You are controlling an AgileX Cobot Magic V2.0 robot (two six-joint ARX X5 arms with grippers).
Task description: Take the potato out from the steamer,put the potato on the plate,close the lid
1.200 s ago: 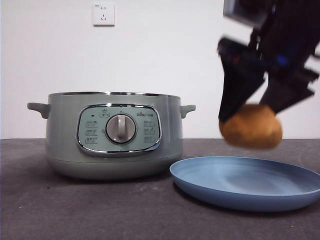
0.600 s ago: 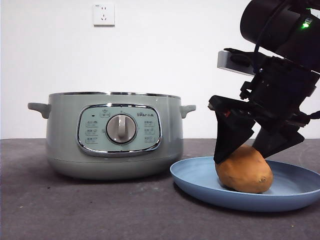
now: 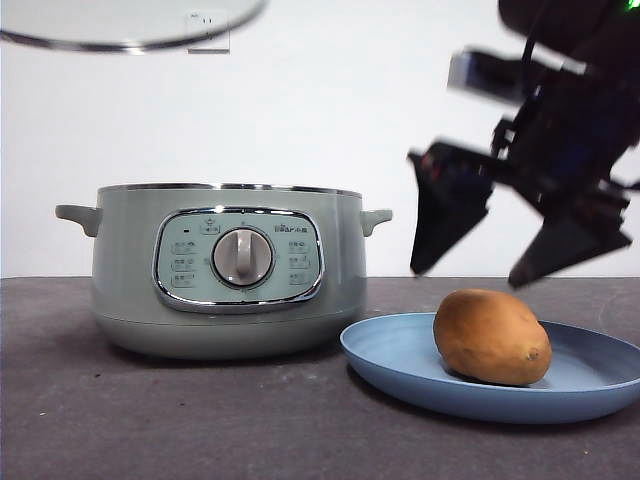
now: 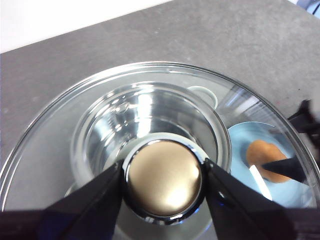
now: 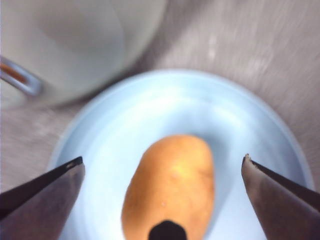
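Observation:
The orange-brown potato (image 3: 491, 336) lies on the light-blue plate (image 3: 400, 355), right of the sage-green steamer (image 3: 225, 270), which stands open. My right gripper (image 3: 520, 235) is open and empty, raised a little above the potato; its wrist view shows the potato (image 5: 172, 187) between the spread jaws on the plate (image 5: 100, 145). My left gripper (image 4: 162, 182) is shut on the knob (image 4: 164, 179) of the glass lid (image 4: 60, 135), held high above the steamer's left side. The lid's rim (image 3: 130, 38) shows at the front view's top left. Through the glass I see the steamer's bowl (image 4: 100, 130) and the potato (image 4: 267, 157).
A white wall socket (image 3: 207, 28) is on the wall behind, partly behind the lid. Dark grey table (image 3: 150, 420) stretches in front of the steamer and plate.
My right gripper lowered the potato onto the plate, opened and rose clear of it. The lid has come into the front view's top left.

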